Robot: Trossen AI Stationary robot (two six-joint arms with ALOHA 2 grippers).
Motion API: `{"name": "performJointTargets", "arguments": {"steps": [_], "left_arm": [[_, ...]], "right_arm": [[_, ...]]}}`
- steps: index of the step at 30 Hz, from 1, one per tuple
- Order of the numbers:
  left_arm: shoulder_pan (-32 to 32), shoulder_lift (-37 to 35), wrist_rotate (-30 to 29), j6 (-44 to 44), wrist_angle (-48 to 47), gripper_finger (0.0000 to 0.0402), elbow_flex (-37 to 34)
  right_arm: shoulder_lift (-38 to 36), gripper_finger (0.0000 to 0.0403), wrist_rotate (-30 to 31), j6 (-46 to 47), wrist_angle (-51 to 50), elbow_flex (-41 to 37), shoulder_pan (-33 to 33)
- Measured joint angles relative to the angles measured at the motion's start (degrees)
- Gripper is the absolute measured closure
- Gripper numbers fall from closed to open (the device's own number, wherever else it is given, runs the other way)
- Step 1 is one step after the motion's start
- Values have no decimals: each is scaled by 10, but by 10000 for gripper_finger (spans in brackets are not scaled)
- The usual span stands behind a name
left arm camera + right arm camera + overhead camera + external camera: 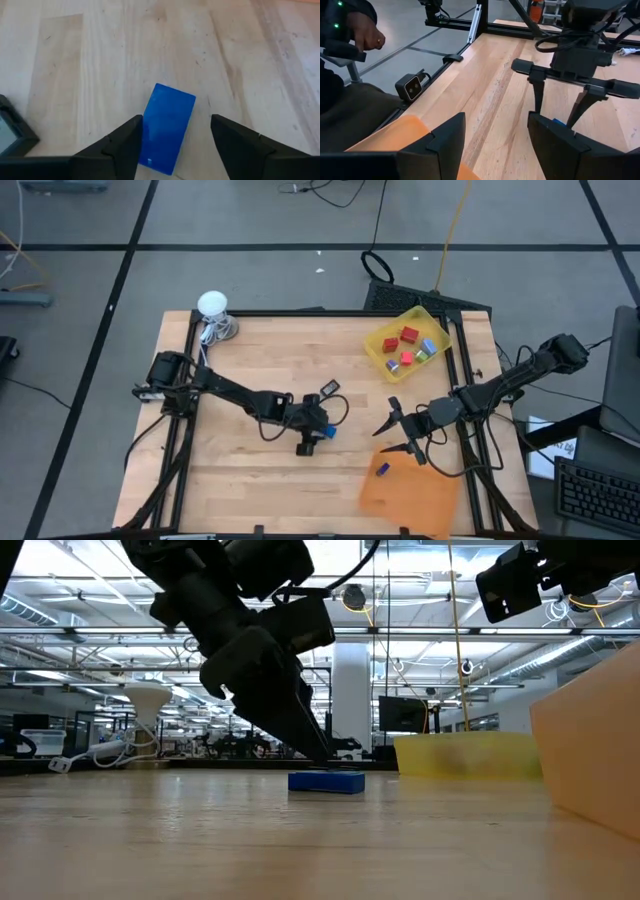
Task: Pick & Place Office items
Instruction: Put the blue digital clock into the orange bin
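My left gripper (318, 432) straddles a block (327, 431) mid-tabletop (250, 360); one tray (385, 352) sits at two o'clock, another (420, 500) at four.

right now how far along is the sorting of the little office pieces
Partly done. Several small pieces, red among them, already sit in the yellow tray, and one dark blue piece lies on the orange tray. In hand: the left tool is open, straddling a blue block lying flat on the table, not yet gripped. The right tool waits open beside the orange tray.
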Motion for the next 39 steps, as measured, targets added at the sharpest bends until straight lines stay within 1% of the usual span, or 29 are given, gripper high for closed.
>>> {"name": "performJointTargets", "arguments": {"steps": [4,8,10,12,16,21,24,27,29,31,33,35,37,39], "left_arm": [[-2,0,-4,-3,-8,144,0],[2,3,-33,-1,-10,134,0],[6,7,-30,-2,-9,134,1],[9,21,-13,-3,-4,138,1],[14,45,12,-6,0,152,3],[17,65,12,1,0,175,4],[20,66,7,-10,-3,202,3],[20,59,-4,-12,-2,242,3],[19,46,-17,-13,-3,247,2],[18,31,-56,-13,-12,247,0],[17,5,-102,-10,-26,247,-4],[13,-22,-142,-7,-6,247,0],[7,-53,-151,-17,-3,247,0],[5,-71,-135,-41,22,247,0]], "right_arm": [[0,198,0,0,0,0,0],[0,198,0,0,1,0,0],[0,197,0,0,1,0,0],[0,196,0,0,1,0,0],[0,196,0,0,0,0,0],[0,201,0,-1,-5,0,0],[0,201,1,-5,-4,0,0],[0,202,2,-5,-3,0,0],[0,202,6,-5,-3,0,0],[0,202,33,-6,-3,0,0],[0,202,77,-6,-3,0,0],[1,202,119,-11,-3,0,0],[9,202,146,-39,-1,0,0],[21,202,169,-70,1,0,0]]}}
